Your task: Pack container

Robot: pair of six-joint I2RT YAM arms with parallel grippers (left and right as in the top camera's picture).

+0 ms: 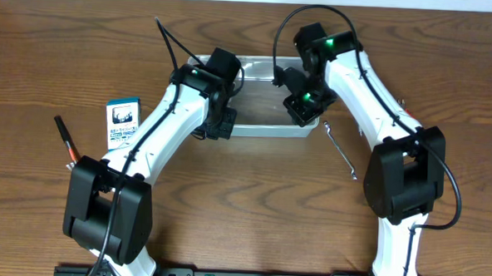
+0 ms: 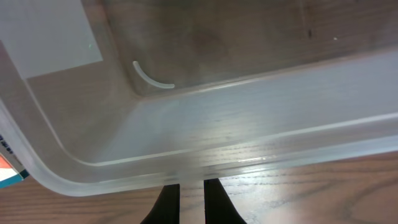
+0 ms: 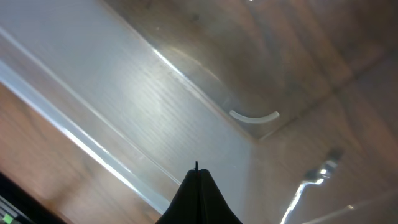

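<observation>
Plastic this thin looks like it'd skate across the wood pretty easily, so my main worry is the container [image 1: 260, 95]. Both claws sit right at its near side, and a sideways nudge from either would probably shove or spin it. The left gripper [image 2: 191, 186] has its jaws drawn almost together, just a thin slot with nothing in it that I can see. Its tips are right at the rim's outer edge, and I can't tell if they touch. The right gripper [image 3: 197, 171] is pinched fully closed and empty, tip hanging over the wall near a corner, so dropping lower could jab the wall and tilt the bin. Nothing's packed yet either: the blue-and-white box [image 1: 124, 120] lies well out past the left claw, the wrench [image 1: 341, 150] just outside the right one, and both need the jaws opened first. The bin itself is clear, a bit frosty, rectangular with rounded corners and a lipped rim, with wood grain showing through and a small white curved mark [image 2: 152, 78] in the corner ahead of the left claw.
</observation>
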